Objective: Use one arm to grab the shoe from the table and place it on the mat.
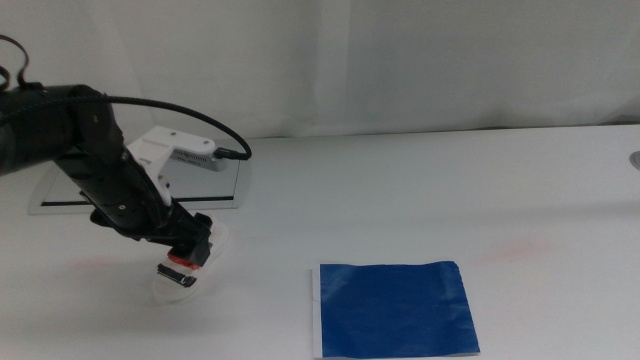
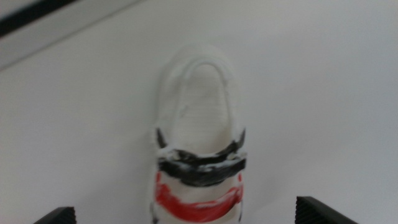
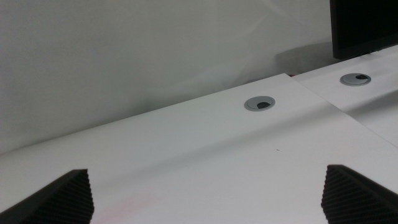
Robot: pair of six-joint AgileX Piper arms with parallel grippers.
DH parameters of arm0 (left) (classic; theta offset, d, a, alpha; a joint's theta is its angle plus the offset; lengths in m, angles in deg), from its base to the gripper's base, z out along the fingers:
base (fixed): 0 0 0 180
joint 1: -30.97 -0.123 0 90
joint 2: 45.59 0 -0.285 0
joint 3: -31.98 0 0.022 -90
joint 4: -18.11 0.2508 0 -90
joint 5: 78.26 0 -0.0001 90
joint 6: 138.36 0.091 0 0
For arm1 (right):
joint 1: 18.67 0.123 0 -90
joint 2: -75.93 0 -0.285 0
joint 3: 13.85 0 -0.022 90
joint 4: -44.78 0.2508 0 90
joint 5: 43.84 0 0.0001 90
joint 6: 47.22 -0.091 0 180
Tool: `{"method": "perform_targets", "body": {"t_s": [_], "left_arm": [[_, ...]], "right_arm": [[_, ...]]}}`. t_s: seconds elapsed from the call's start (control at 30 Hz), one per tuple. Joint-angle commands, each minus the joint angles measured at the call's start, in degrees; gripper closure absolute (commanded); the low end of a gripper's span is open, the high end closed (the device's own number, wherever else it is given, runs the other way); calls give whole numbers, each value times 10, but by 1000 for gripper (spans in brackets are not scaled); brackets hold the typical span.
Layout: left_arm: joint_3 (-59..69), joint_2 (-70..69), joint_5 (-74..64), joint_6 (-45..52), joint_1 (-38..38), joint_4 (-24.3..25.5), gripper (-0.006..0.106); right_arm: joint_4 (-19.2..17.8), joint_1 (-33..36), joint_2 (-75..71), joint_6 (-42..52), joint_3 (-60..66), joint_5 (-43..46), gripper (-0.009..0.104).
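— Sandal (image 2: 198, 163) lies left of the mat (image 1: 393, 308), between our left gripper's (image 1: 186, 262) spread jaws.
— Right gripper (image 3: 208, 193) waits, jaws apart. We risk pinching only straps, and the sandal slipping.

right end effector (image 3: 205, 193) spread wide above white table (image 3: 186, 143).
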Motion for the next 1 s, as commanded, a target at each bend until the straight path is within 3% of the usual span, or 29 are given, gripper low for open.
{"method": "perform_targets", "body": {"t_s": [0.0,0.83,0.97], "left_arm": [[-4,11,-1,-9,8,-4,13],[-2,82,62,-68,33,11,14],[-2,82,63,-73,33,11,22]], "right_arm": [[-1,-5,-20,4,24,1,-8],[-1,-5,-20,4,24,1,-8],[-1,-5,-20,4,24,1,-8]]}}
